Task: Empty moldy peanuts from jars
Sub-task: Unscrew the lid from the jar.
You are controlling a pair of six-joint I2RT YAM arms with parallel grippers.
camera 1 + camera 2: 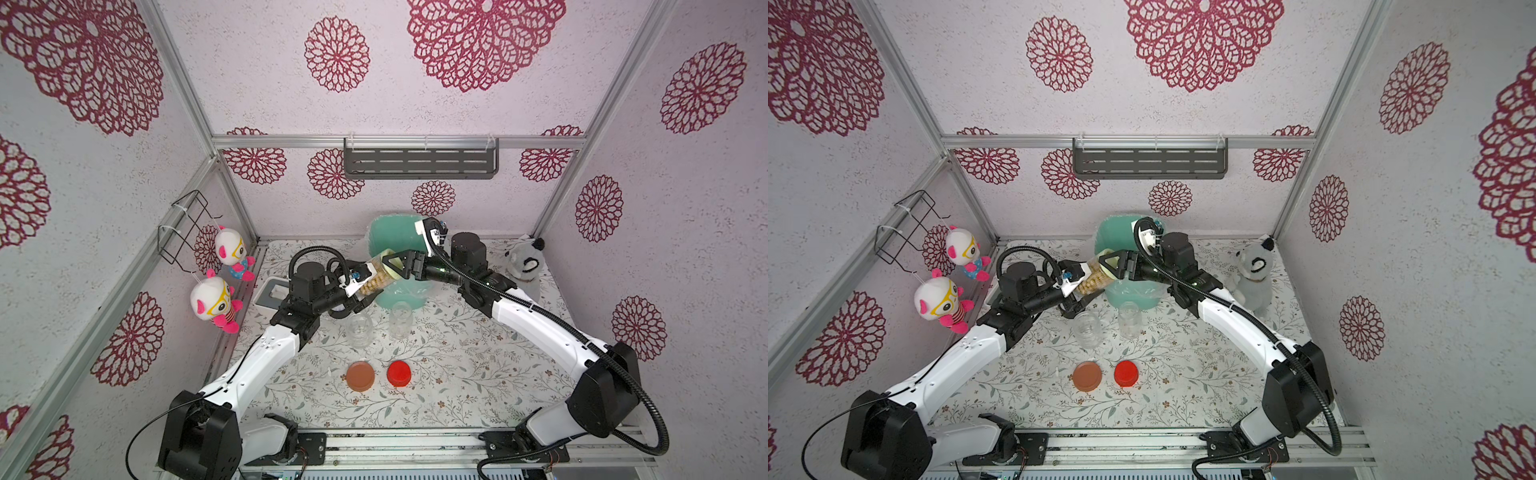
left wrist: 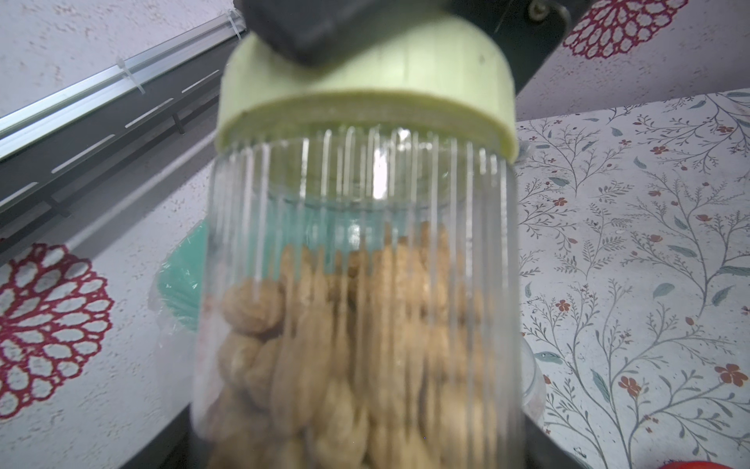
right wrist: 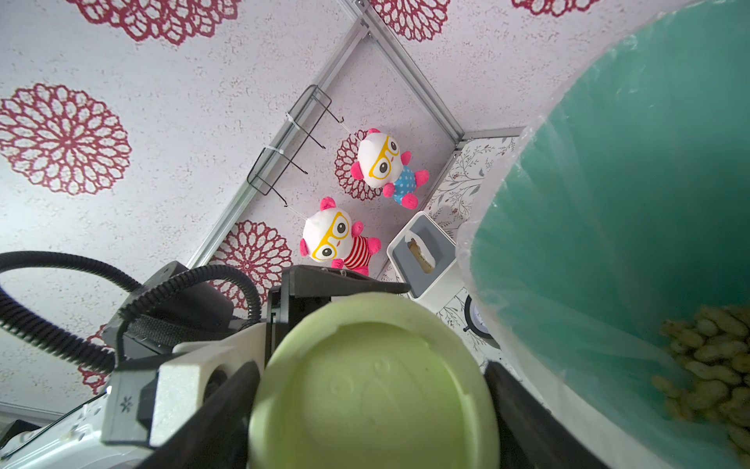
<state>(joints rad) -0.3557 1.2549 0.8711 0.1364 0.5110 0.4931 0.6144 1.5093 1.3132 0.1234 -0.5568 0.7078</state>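
Note:
My left gripper [image 1: 360, 293] is shut on a clear ribbed jar [image 1: 376, 277] of tan peanuts [image 2: 345, 345], held tilted in front of the teal bin [image 1: 395, 237]. The right gripper [image 3: 373, 406] has its black fingers [image 3: 227, 406] pressed on both sides of the jar's pale yellow-green lid [image 3: 373, 385], which still sits on the neck [image 2: 365, 101]. Two empty clear jars [image 1: 359, 328] [image 1: 401, 318] stand upright on the table. A brown-orange lid [image 1: 360, 375] and a red lid [image 1: 399, 372] lie nearer the front. Loose peanuts [image 3: 710, 365] lie inside the bin.
A white tissue box [image 1: 272, 293] sits at the left behind my left arm. Two plush toys [image 1: 230, 249] [image 1: 212, 301] hang on the left wall under a wire rack [image 1: 187, 228]. A grey plush [image 1: 523, 262] stands at the back right. A dark shelf [image 1: 419, 162] is on the back wall.

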